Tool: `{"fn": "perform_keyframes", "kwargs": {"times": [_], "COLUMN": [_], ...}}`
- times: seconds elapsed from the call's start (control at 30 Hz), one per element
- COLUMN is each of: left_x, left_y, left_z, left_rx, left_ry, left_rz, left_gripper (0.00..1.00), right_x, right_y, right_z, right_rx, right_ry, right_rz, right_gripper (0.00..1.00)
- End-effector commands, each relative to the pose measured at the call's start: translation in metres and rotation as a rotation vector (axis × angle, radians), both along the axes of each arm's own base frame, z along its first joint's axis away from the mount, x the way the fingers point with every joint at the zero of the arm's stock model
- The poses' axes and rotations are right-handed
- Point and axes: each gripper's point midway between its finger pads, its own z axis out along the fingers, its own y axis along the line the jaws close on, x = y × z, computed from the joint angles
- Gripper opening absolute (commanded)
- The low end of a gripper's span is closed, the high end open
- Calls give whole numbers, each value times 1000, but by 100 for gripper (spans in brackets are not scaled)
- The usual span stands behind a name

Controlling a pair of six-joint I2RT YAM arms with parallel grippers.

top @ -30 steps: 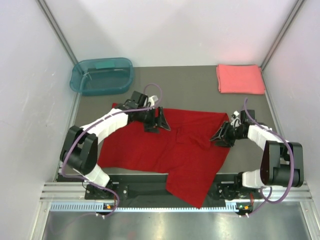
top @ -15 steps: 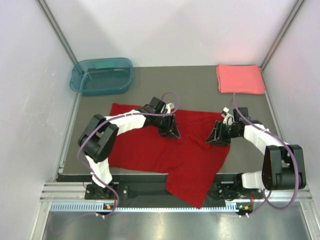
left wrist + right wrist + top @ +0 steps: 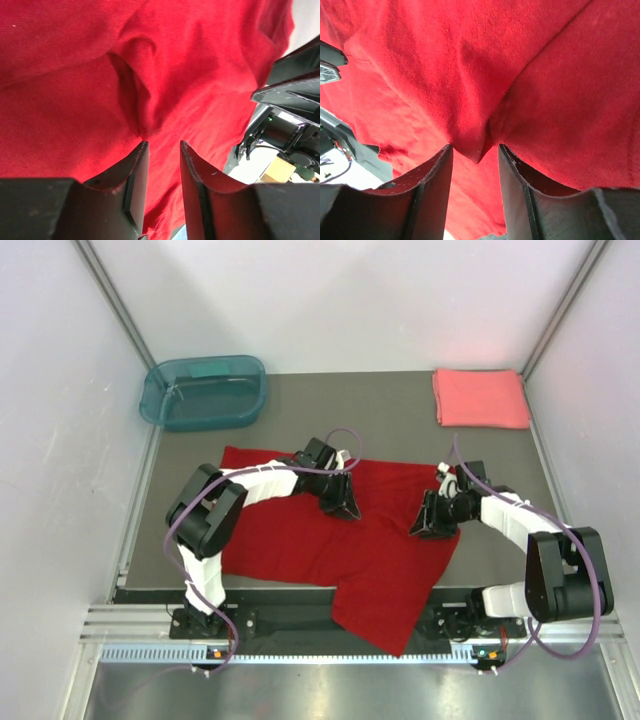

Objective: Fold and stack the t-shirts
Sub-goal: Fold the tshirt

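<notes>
Top view: two t-shirts, one tub. The coral-pink t-shirt lies folded, well beyond the right claw. The red t-shirt lies spread and unfolded beneath both claws. Its folding and the stacking remain. The teal tub sits well beyond the left claw.

Left wrist: the left claw is narrowed at a cloth ridge; grip cannot be told.

Right wrist: the right claw is part open at a red fold.

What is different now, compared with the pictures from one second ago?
The left gripper moved right over the red t-shirt, and its jaws narrowed around a raised crease; a firm grip cannot be confirmed. The right gripper shifted slightly left, still part open at a pucker of the same shirt. The folded coral t-shirt and the teal tub stayed put.
</notes>
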Motion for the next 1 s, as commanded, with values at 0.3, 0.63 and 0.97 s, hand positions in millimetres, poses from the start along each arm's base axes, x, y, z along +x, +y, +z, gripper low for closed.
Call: {"fn": "perform_keyframes", "kwargs": {"times": [0.3, 0.63, 0.97], "left_x": [11, 11, 6], "left_y": [-8, -18, -19], "left_z": [-4, -3, 7], "left_rx": [10, -41, -67], "left_ry": [-18, 8, 26], "left_rz": [-11, -22, -22], "left_gripper": [45, 32, 0], "right_x": [10, 5, 7], "right_y": [9, 9, 18], "right_z": [-4, -12, 4], "right_rx": [-7, -10, 43], "right_ry": [-63, -33, 0], "right_rz": [32, 31, 13], "right_gripper": [41, 38, 11]}}
